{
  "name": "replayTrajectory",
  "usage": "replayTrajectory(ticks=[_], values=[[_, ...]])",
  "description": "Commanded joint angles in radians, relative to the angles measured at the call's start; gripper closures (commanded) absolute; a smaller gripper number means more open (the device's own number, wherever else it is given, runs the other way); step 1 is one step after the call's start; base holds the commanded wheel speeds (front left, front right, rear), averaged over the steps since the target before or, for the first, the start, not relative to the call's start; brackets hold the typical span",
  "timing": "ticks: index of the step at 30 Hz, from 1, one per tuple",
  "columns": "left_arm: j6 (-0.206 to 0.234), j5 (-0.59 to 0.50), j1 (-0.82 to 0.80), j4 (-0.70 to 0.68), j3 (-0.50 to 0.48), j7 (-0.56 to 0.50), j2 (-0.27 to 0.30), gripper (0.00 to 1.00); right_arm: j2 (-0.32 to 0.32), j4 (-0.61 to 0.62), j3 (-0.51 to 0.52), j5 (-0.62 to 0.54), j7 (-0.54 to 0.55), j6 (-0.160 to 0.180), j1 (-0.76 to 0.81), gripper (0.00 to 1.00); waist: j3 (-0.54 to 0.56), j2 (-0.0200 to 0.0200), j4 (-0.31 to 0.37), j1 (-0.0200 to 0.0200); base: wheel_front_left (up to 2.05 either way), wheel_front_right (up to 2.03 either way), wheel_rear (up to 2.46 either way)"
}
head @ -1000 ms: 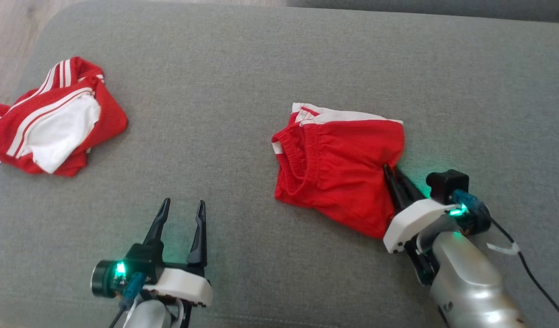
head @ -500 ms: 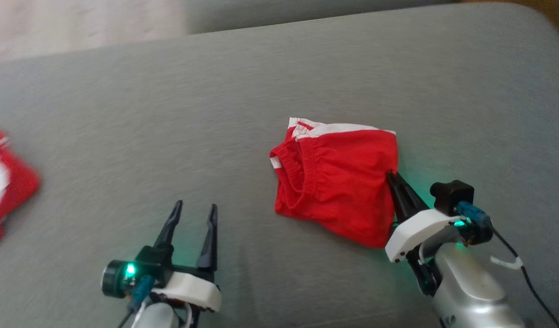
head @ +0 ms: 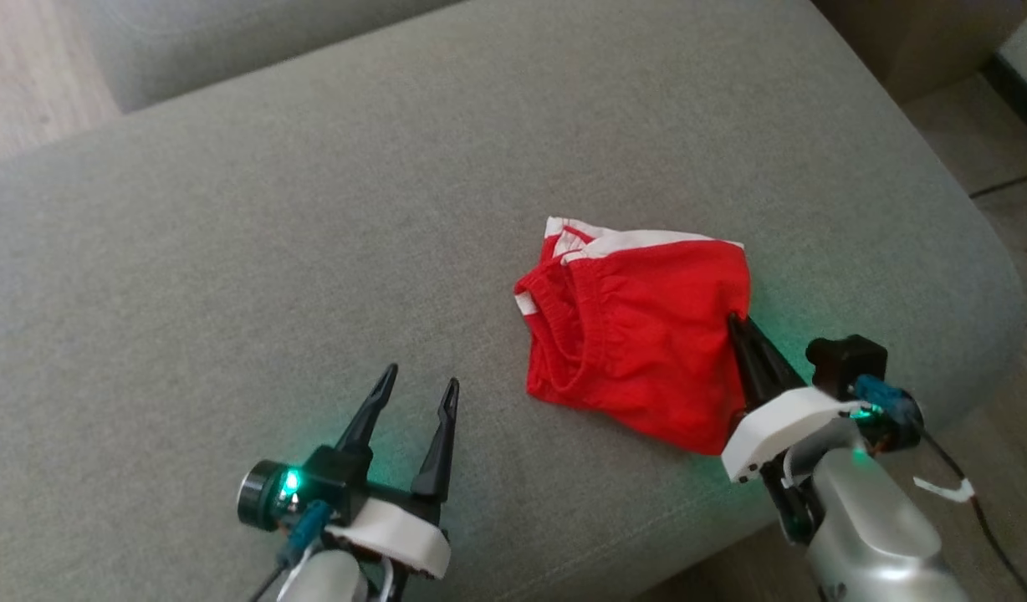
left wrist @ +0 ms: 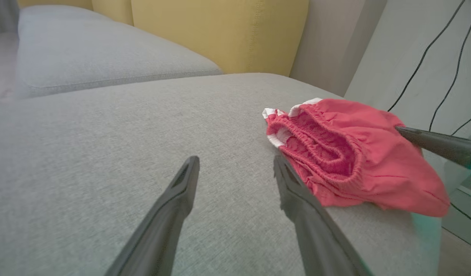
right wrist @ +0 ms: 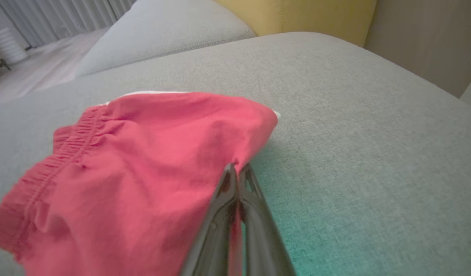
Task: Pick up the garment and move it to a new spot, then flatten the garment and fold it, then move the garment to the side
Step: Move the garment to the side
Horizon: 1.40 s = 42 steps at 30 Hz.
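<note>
Pinching the right edge of the small red cloth garment [head: 639, 334], which has white side trim and a gathered elastic waistband, the right gripper [head: 738, 322] has its two long dark fingers pressed together, with a fold of the red fabric caught between the tips. The right wrist view shows the fingers meeting with no gap at their ends and the cloth puckered where they bite.

The garment lies folded on the broad grey woven sofa cushion [head: 313, 209], towards the cushion's right end and near its front edge. Its waistband faces the robot's left and the white trim runs along the far side.

The left gripper [head: 421, 376] hovers low over bare cushion to the left of the garment, apart from it. Its fingers are spread wide and hold nothing. A green light [head: 292, 481] glows beside that gripper's base.

Behind the cushion stands a mustard-yellow upholstered backrest [left wrist: 220, 34], and thin black cables [left wrist: 423, 57] hang at the right of the left wrist view.
</note>
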State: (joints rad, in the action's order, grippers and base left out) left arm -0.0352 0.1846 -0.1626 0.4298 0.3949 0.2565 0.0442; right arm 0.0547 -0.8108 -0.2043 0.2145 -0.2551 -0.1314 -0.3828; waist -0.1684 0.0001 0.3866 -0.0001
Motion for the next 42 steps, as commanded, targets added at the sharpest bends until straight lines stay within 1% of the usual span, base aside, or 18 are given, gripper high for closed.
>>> replayTrajectory(ticks=[1,2,3,5,8,11,12,19,22,26,27,28,33,35,38,42], values=[[0.004,0.012,-0.04,-0.024,-0.023,0.005,0.006,0.0,-0.004,0.028,-0.009,-0.034,-0.007,0.001,-0.052,1.0,-0.02,-0.0001,-0.004,0.0001,0.0,0.0,0.0],[0.006,0.014,-0.045,-0.023,-0.023,0.005,0.006,0.0,0.001,0.025,0.0,-0.059,-0.007,0.001,-0.068,1.0,-0.027,-0.0001,-0.012,0.0001,0.0,0.0,0.0],[0.005,0.011,-0.056,-0.021,-0.021,0.005,0.006,0.0,0.022,0.016,0.018,-0.108,-0.007,0.001,-0.108,1.0,-0.04,-0.0001,-0.034,0.0001,0.0,0.0,0.0],[0.007,0.003,-0.063,-0.022,-0.027,0.005,0.006,0.0,0.054,0.001,0.03,-0.158,-0.007,0.001,-0.157,1.0,-0.054,-0.0001,-0.056,0.0001,0.0,0.0,0.0],[0.007,-0.013,-0.069,-0.024,-0.045,0.005,0.006,0.0,0.107,-0.031,0.059,-0.216,-0.007,0.001,-0.236,1.0,-0.077,-0.0001,-0.095,0.0001,0.0,0.0,0.0],[0.002,-0.028,-0.073,-0.024,-0.068,0.005,0.006,0.0,0.174,-0.073,0.105,-0.271,0.004,0.001,-0.312,1.0,-0.101,-0.0001,-0.134,0.0001,0.0,0.0,0.0],[0.002,-0.028,-0.073,-0.024,-0.068,0.005,0.006,0.0,0.174,-0.073,0.105,-0.271,0.004,0.001,-0.312,1.0,-0.101,-0.0001,-0.134,0.0001,0.0,0.0,0.0],[-0.007,-0.049,-0.077,-0.032,-0.096,0.005,0.006,0.0,0.314,-0.161,0.303,-0.381,0.039,0.001,-0.42,1.0,-0.145,-0.0001,-0.202,0.0001,0.0,0.0,0.0],[-0.008,-0.054,-0.077,-0.037,-0.103,0.005,0.006,0.0,0.341,-0.177,0.392,-0.427,0.039,0.001,-0.436,1.0,-0.153,-0.0001,-0.212,0.0001,0.0,0.0,0.0],[-0.001,-0.045,-0.076,-0.04,-0.118,0.005,0.006,0.0,0.346,-0.173,0.494,-0.477,0.028,0.001,-0.449,1.0,-0.159,-0.0001,-0.213,0.0001,0.0,0.0,0.0],[0.0,-0.043,-0.078,-0.04,-0.118,0.005,0.006,0.0,0.341,-0.171,0.51,-0.49,0.024,0.001,-0.451,0.93,-0.159,-0.0001,-0.212,0.0001,0.0,0.0,0.0],[0.003,-0.042,-0.08,-0.04,-0.118,0.005,0.006,0.0,0.333,-0.171,0.525,-0.496,0.02,0.001,-0.453,0.0,-0.159,-0.0001,-0.211,0.0001,0.0,0.0,0.0],[0.012,-0.038,-0.093,-0.035,-0.119,0.005,0.006,0.0,0.291,-0.128,0.561,-0.533,-0.001,0.001,-0.465,0.0,-0.151,-0.0001,-0.208,0.0001,0.0,0.0,0.0],[0.018,-0.039,-0.095,-0.035,-0.126,0.005,0.006,0.0,0.254,-0.102,0.549,-0.539,-0.005,0.001,-0.464,0.0,-0.141,-0.0001,-0.211,0.0001,0.0,0.0,0.0],[0.03,-0.037,-0.088,-0.036,-0.147,0.005,0.006,0.0,0.175,-0.017,0.494,-0.522,-0.006,0.001,-0.436,0.0,-0.117,-0.0001,-0.224,0.0001,0.0,0.0,0.0],[0.048,-0.032,-0.07,-0.043,-0.191,0.005,0.006,0.0,0.085,0.103,0.39,-0.466,-0.006,0.001,-0.341,0.0,-0.083,-0.0001,-0.252,0.0001,0.0,0.0,0.0]])
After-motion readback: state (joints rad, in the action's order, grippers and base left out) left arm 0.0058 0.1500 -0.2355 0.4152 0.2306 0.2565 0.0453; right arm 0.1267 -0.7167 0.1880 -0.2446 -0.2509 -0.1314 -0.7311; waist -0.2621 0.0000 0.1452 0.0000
